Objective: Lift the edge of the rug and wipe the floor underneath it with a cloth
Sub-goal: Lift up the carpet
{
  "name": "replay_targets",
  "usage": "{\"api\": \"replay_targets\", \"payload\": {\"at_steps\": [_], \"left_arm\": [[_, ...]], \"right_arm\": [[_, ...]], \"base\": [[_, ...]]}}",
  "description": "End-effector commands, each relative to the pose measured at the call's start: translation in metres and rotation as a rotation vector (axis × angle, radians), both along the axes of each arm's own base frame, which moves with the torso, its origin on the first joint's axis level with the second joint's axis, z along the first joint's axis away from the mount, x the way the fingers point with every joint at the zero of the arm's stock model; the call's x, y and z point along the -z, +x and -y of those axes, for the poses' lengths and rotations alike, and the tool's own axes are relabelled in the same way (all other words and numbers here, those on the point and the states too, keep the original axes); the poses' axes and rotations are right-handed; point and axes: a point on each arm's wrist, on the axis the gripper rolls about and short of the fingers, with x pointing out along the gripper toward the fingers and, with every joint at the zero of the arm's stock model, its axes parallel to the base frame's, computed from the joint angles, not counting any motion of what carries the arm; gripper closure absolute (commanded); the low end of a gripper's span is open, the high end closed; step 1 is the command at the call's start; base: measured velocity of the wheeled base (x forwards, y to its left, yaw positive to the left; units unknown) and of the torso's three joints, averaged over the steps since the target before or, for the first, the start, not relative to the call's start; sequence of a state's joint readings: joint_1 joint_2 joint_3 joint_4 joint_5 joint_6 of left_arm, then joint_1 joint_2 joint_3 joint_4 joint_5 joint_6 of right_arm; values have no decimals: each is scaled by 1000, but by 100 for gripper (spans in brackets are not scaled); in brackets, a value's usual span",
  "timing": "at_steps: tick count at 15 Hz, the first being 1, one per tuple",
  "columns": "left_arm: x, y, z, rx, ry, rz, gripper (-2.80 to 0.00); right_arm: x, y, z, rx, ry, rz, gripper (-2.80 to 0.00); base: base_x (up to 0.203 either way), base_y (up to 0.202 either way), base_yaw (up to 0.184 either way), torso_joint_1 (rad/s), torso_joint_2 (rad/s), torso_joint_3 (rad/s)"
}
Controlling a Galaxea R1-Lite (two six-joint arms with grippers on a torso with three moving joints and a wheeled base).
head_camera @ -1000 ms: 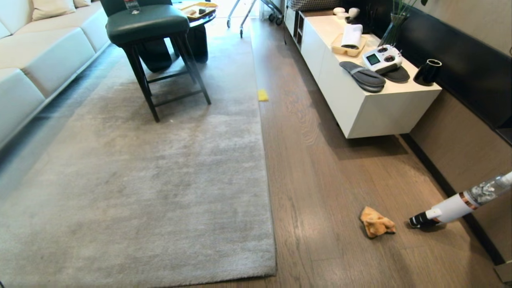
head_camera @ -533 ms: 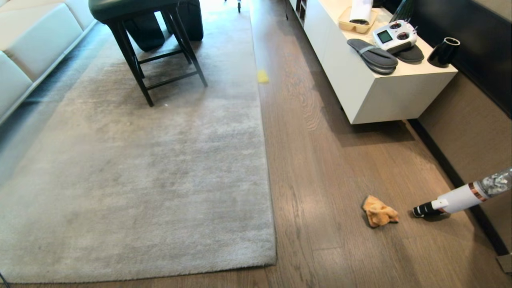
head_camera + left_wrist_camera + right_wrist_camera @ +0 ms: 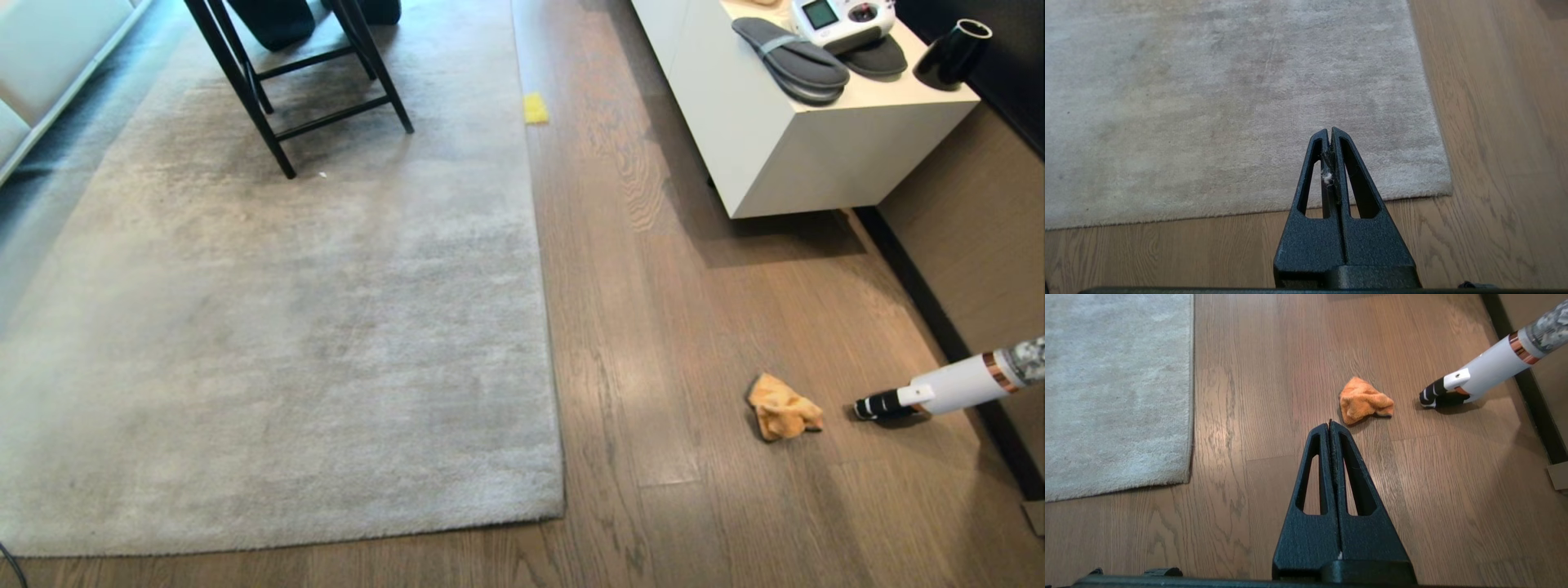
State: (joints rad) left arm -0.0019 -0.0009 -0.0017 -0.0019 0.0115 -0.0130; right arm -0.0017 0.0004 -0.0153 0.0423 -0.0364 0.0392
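Note:
The pale grey rug point(image 3: 286, 327) lies flat on the wooden plank floor point(image 3: 653, 327), its near right corner close in front of me. A crumpled orange cloth point(image 3: 784, 416) rests on the bare floor to the right of the rug. My left gripper point(image 3: 1329, 130) hangs shut and empty above the rug's point(image 3: 1229, 102) near edge. Over the floor point(image 3: 1249, 416), my right gripper point(image 3: 1329, 424) is also shut and empty, just short of the cloth point(image 3: 1363, 405). Neither arm shows in the head view.
A white handheld vacuum point(image 3: 947, 388) lies on the floor right of the cloth. A white low cabinet point(image 3: 816, 147) holding slippers stands at the right wall. A dark stool point(image 3: 302, 90) stands on the far rug. A small yellow square point(image 3: 535, 108) lies by the rug's right edge.
The head view has tilted downward, so the whole scene slid up the picture; the sofa and cabinet top have mostly left view. Nothing on the floor moved.

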Motion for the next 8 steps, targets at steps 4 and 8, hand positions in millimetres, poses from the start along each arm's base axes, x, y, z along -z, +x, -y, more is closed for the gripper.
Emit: {"api": "replay_targets", "payload": {"at_steps": [4,8], "left_arm": [[0,0,0,-5,-2,2,0],[0,0,0,-6,-5,2,0]], "right_arm": [[0,0,0,0,0,-2,0],[0,0,0,0,-1,-2,0]], "base": [[0,0,0,0,2,-198],[0,0,0,5,1,-195]]}}
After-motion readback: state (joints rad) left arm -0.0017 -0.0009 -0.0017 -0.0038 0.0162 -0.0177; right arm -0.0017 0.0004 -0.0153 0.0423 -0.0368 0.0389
